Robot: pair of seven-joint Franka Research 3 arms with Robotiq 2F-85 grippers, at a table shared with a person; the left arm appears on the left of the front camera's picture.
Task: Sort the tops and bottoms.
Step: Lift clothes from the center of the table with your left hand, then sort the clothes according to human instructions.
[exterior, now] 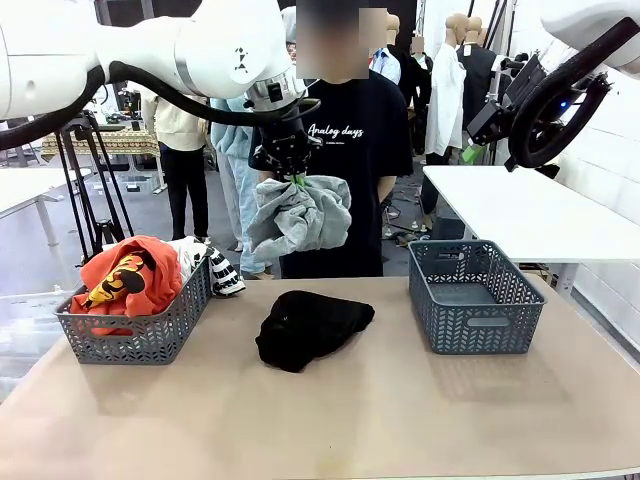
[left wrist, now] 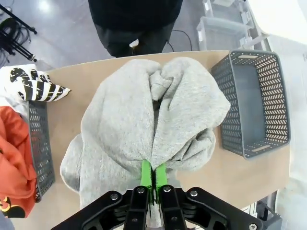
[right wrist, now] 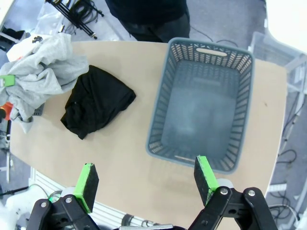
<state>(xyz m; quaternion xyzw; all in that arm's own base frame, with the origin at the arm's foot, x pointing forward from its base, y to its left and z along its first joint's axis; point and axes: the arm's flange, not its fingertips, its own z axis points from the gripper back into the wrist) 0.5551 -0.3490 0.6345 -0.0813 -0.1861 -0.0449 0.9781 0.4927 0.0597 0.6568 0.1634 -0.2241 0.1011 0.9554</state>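
Observation:
My left gripper (exterior: pixel 297 181) (left wrist: pixel 153 173) is shut on a light grey top (exterior: pixel 298 215) (left wrist: pixel 144 124) that hangs bunched high above the table's middle. In the right wrist view the same grey top (right wrist: pixel 36 76) shows at the left. An orange top (exterior: pixel 125 275) (left wrist: pixel 12 158) with a yellow-black graphic and a white top (exterior: pixel 205 262) (left wrist: pixel 29 84) with black print lie in the left basket (exterior: pixel 140 335) (left wrist: pixel 41 153). The black bottoms (exterior: pixel 310 325) (right wrist: pixel 96 100) lie crumpled at the table's centre. My right gripper (exterior: pixel 475 150) (right wrist: pixel 146 177) is open, raised at the far right above the right basket.
An empty grey basket (exterior: pixel 475 300) (left wrist: pixel 254 103) (right wrist: pixel 204 100) stands at the right of the table. A person in a black tee (exterior: pixel 350 150) stands at the far edge. A white table (exterior: pixel 530 210) is behind on the right.

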